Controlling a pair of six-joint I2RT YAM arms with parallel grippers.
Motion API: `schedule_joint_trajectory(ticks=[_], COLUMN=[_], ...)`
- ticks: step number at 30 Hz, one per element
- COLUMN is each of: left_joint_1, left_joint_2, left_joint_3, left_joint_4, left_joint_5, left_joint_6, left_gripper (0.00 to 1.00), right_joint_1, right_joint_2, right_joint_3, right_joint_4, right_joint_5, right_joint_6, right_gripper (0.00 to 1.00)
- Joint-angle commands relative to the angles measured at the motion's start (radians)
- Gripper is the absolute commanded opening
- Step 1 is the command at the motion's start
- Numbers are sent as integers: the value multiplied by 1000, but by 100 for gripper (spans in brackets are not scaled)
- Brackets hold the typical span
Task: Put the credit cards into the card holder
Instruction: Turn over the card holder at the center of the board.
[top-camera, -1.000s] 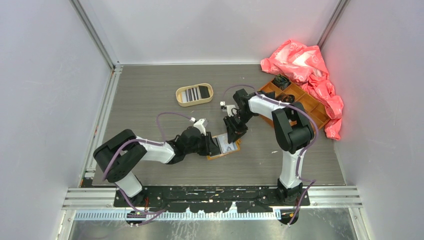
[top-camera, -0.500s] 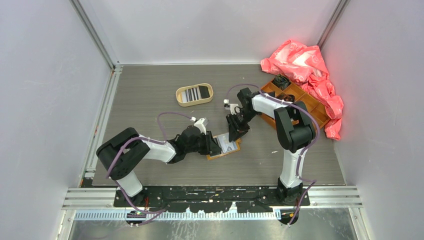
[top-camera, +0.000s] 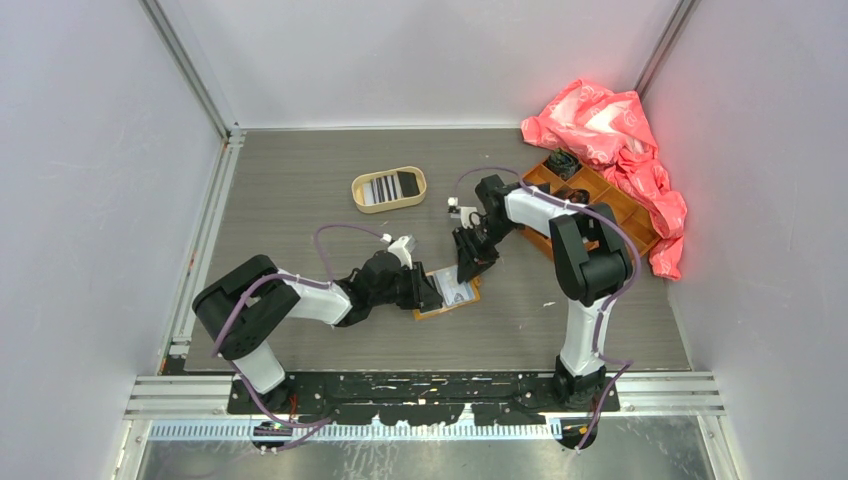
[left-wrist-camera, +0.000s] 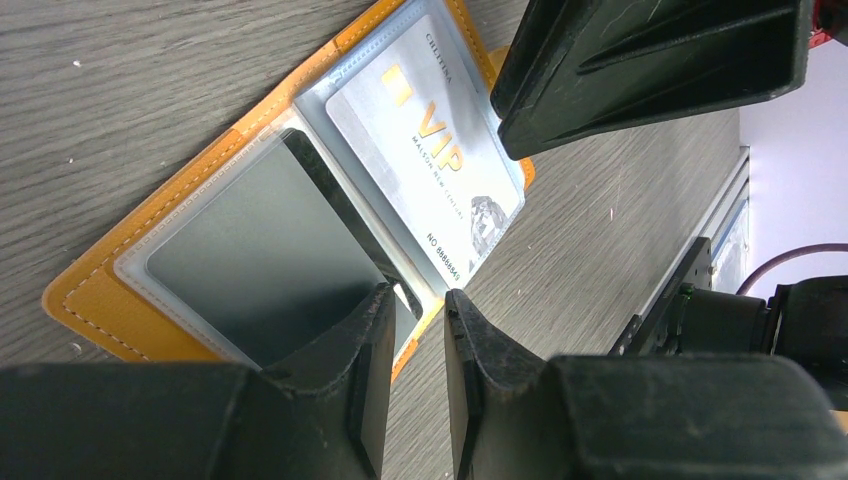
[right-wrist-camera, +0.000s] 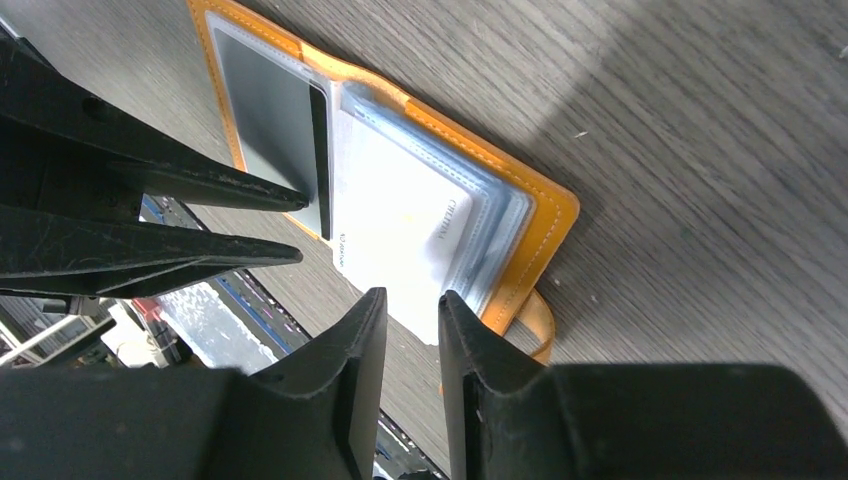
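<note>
Spread open and flat on the grey wood-grain desk (top-camera: 300, 190), between the two arms: the small orange-tan leather-like card holder (left-wrist-camera: 300, 190), clear sleeves facing up for sliding cards in. Already tucked into the sleeve on the snap-tab side: a pale white-blue plastic card marked VIP (left-wrist-camera: 430, 150). In the other sleeve, a dark flat card (left-wrist-camera: 250, 250), one long edge along the spine; hard to say whether fully seated.

Left pincer (left-wrist-camera: 418, 300) low at the holder's near edge, almost clenched, only a thin slit left. Likely there to pin that leaf down or to nudge the dark card home. Cannot tell whether gripping anything or merely touching. Right pincer (right-wrist-camera: 412, 300) hanging just above the tab-side edge, likewise nearly clenched, nothing seen in the slit; probably poised to press the sleeves flat.

Well apart, toward the far side: an oval tan tray (top-camera: 357, 186) keeping a black-and-white striped card (top-camera: 381, 188) and a black card (top-camera: 408, 183), not yet loaded.
</note>
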Motion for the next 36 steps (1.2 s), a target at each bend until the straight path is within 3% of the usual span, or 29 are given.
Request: schedule_joint_trajectory(ticks=[1,13,28,34,36], left_joint_1=[7,8,16,20,21], left_joint_2=[1,11,0,-14,-21], left_joint_3=[4,8,-2,-14,-27], left_joint_4=[10,15,36,67,86], left_joint_5=[1,6,25,39,44], left_joint_6=[12,12,12,11,8], left_gripper=[27,27,28,32,38], right_joint_1=[-2,-1,-3,-2,-3], right_joint_2=[20,53,22,37,44], right_joint_3=[26,30,27,21,15], right_joint_4=[-14,-17,-33,-27,-16], right_joint_5=[-18,-2,-305,-379,-403], right_joint_6=[10,13,12,20,35], right_gripper=[31,33,29,29,29])
